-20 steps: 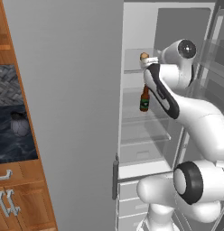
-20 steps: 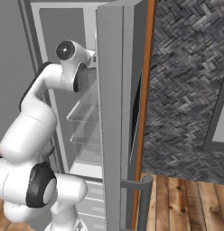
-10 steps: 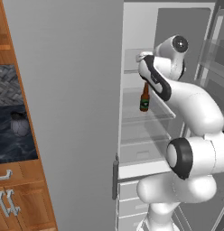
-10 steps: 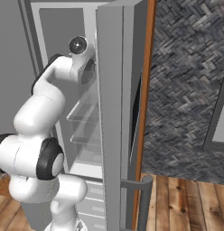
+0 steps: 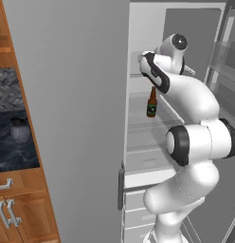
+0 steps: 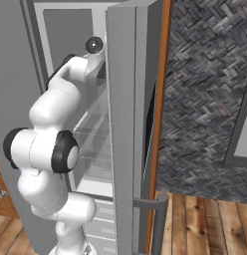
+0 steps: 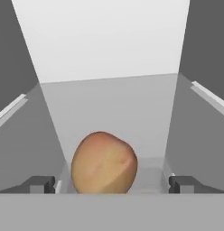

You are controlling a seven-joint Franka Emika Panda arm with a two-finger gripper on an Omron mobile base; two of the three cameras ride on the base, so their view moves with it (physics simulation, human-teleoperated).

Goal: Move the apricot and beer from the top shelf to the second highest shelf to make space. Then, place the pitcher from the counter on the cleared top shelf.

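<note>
We saw our gripper [image 7: 112, 185] spread wide, its fingertips [image 7: 39, 184] on either side of the apricot [image 7: 104, 162] without touching it. The apricot was round and tan-orange with a reddish blush, resting on the top shelf [image 7: 132, 103] between the tips. Below the hand, the beer [image 5: 151, 102] stood upright on the second highest shelf [image 5: 138, 124], brown with a green label.

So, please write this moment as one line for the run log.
phase: reach for apricot | gripper: open, fingers either side of fruit | beer: on lower shelf | pitcher: on counter
</note>
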